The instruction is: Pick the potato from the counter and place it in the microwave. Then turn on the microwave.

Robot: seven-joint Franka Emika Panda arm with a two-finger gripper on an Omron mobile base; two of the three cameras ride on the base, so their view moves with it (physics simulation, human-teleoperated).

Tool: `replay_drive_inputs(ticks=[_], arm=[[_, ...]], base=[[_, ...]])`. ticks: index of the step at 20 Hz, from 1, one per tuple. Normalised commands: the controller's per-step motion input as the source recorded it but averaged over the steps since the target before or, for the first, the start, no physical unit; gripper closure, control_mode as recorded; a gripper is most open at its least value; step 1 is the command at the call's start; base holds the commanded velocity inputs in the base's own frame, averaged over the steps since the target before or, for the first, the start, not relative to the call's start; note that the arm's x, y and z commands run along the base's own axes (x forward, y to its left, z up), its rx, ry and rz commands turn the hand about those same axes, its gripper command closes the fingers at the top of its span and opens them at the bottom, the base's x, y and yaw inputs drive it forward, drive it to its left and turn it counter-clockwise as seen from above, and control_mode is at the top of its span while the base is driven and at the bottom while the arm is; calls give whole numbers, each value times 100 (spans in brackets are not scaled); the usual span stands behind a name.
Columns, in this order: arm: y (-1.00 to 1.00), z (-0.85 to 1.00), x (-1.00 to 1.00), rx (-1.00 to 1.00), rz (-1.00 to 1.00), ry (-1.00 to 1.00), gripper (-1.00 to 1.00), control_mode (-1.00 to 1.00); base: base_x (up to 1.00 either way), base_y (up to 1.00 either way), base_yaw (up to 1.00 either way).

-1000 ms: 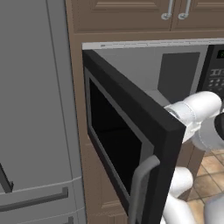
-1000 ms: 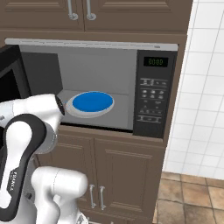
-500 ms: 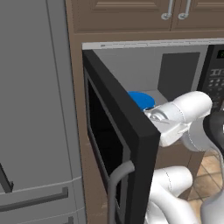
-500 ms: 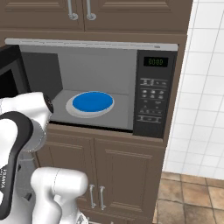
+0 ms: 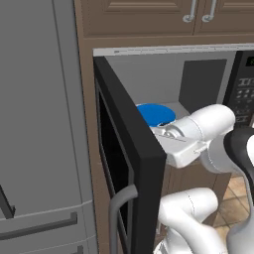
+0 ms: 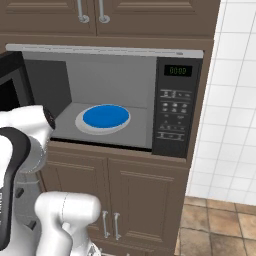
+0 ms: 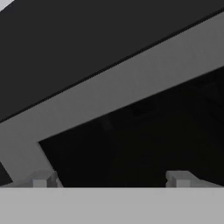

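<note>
So the gripper (image 7: 109,179) is right up against the inside face of the microwave door (image 5: 130,163), jaws spread wide with nothing between them. In the hand view the two fingertips (image 7: 42,178) stand far apart, pointing at the door's grey frame and dark glass.

The microwave (image 6: 112,102) is the thing to orient by here. Its door is swung out to the left, handle (image 5: 119,208) on the outer edge, and the white arm (image 5: 203,134) reaches in just behind that door from the front of the cavity. Inside the microwave, on the floor of the cavity, sits a round turntable with a blue plate (image 6: 106,116) on it, and no potato on it. The button panel (image 6: 176,112) is on the right side of the microwave, display up top. Wooden cupboards (image 6: 125,200) below the microwave, more above. Grey fridge (image 5: 39,124) stands left of the microwave.
</note>
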Motion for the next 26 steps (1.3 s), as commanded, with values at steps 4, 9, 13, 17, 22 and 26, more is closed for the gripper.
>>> replay_drive_inputs(ticks=[4, 9, 13, 17, 22, 26], arm=[[4, 0, 0, 0, 0, -1, -100, -100], [-25, 0, -15, 0, 1, -3, -100, -100], [-58, 2, -9, 2, 0, -2, -100, -100], [-60, 0, -6, 0, -1, -1, -100, -100], [-61, 0, -1, 0, -11, 0, -100, -100], [-36, 0, 0, 0, -23, 0, -100, -100]], base=[[0, 0, 0], [0, 0, 0], [0, 0, 0], [0, 0, 0], [0, 0, 0], [0, 0, 0]])
